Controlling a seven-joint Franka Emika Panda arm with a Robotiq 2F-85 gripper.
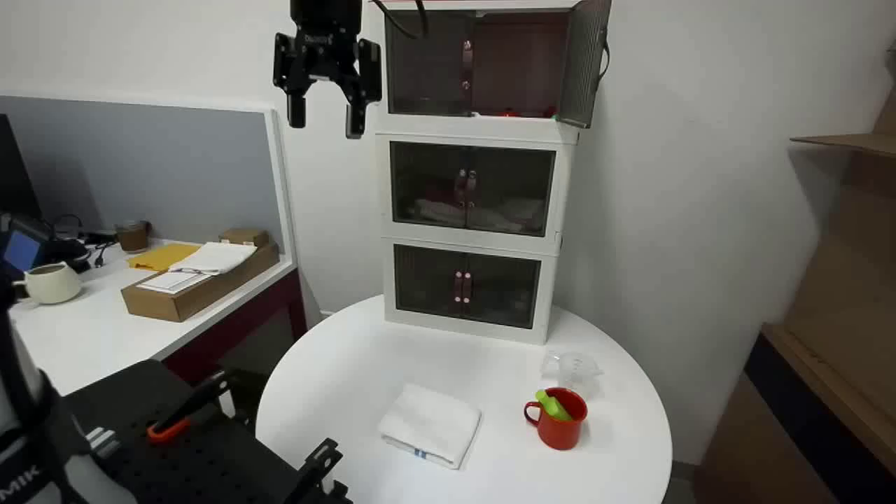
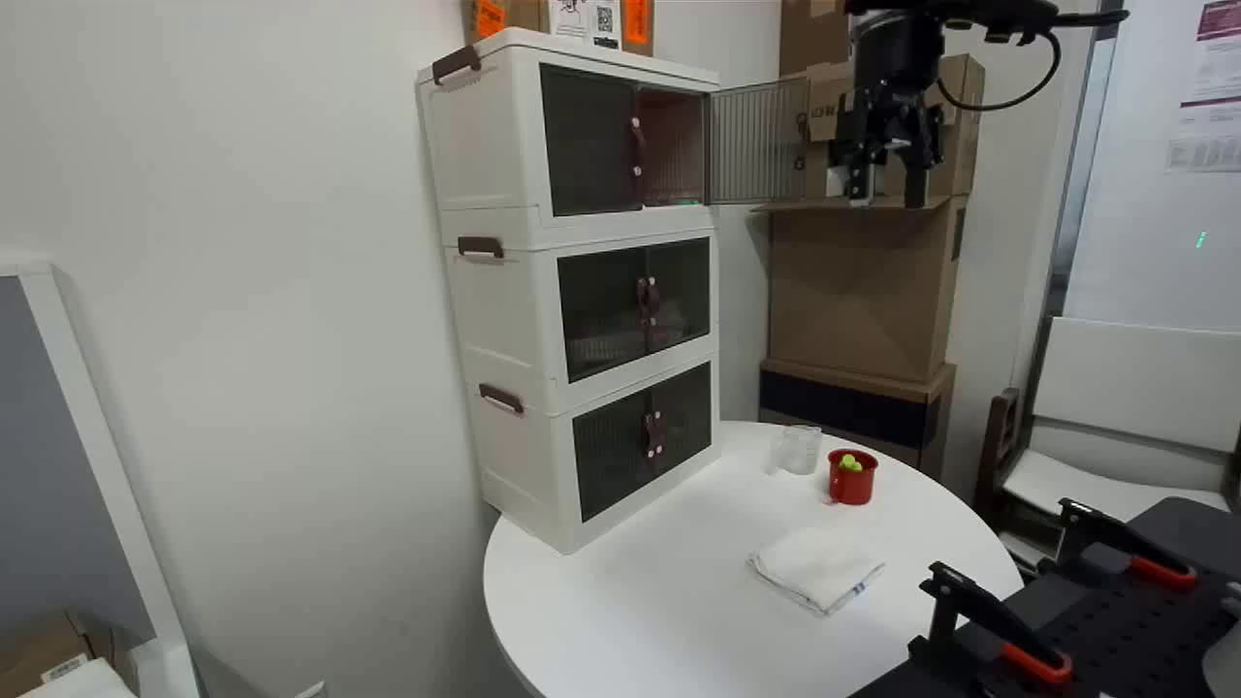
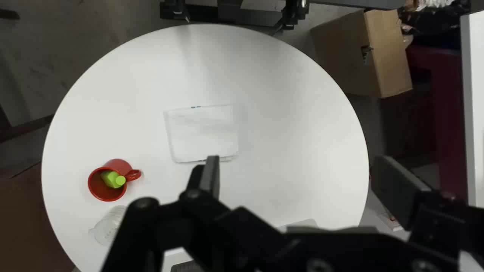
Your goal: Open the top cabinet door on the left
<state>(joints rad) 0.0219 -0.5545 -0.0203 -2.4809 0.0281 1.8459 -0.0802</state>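
In an exterior view we mark the top cabinet door (image 1: 427, 75), left side, closed beside its open twin (image 1: 585, 64). In an exterior view the gripper (image 2: 887, 186) hangs well apart, spread wide, presumably to straddle the handle (image 2: 637, 145); wrist view: nothing between the fingers (image 3: 211, 175).

White cabinet (image 1: 476, 239) faced nearly front-on, from well back, in an exterior view, its side wall (image 2: 504, 320) now caught obliquely in an exterior view, round tabletop (image 3: 295, 124) looked steeply down on from the wrist, red mug (image 3: 119, 166) and folded cloth (image 3: 204, 132) shared by all three.
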